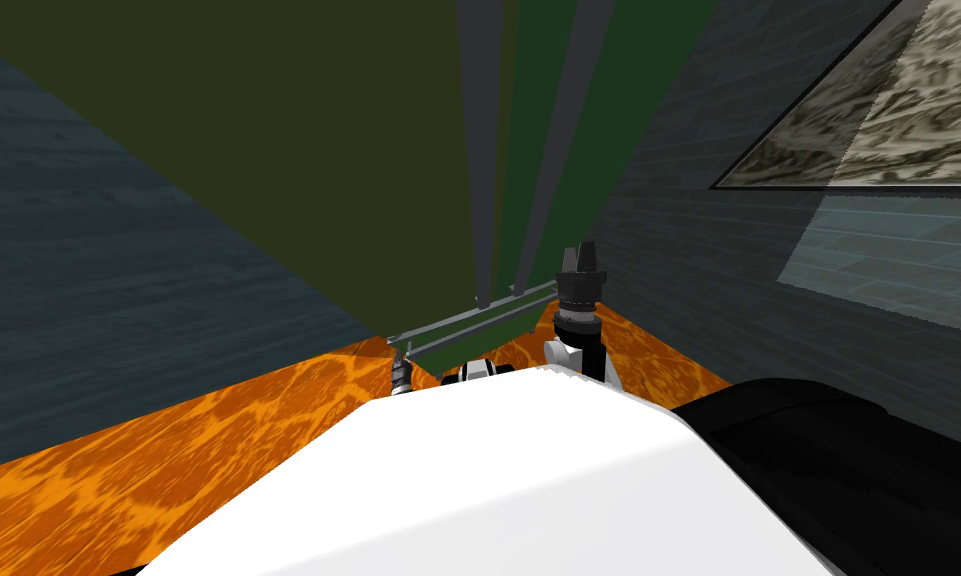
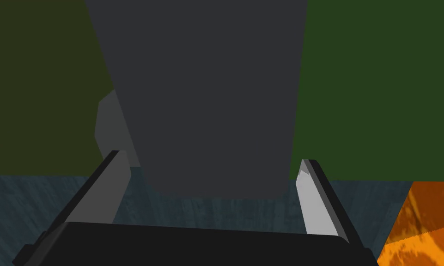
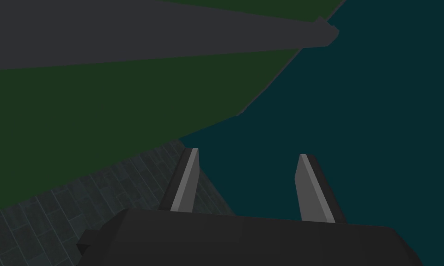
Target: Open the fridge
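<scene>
The olive and green fridge [image 1: 268, 150] stands at 12 o'clock. The left tool [image 2: 211, 157] is open, the lower end of a dark grey handle [image 2: 207, 92] between its fingers. The right tool [image 3: 248, 154], at 1 o'clock, is open too.

Two fridge door panels: an olive panel [image 1: 268, 150] and a darker green panel [image 1: 638, 60]. Two long dark grey handles, a first handle [image 1: 481, 150] and a second handle [image 1: 558, 150] (seemingly one per panel, though the steep angle makes that hard to confirm). Two hands, left hand [image 2: 211, 159] and right hand [image 3: 247, 153], with two fingers [image 2: 313, 198] each, four in all. One framed marbled panel [image 1: 868, 100] on the wall
</scene>
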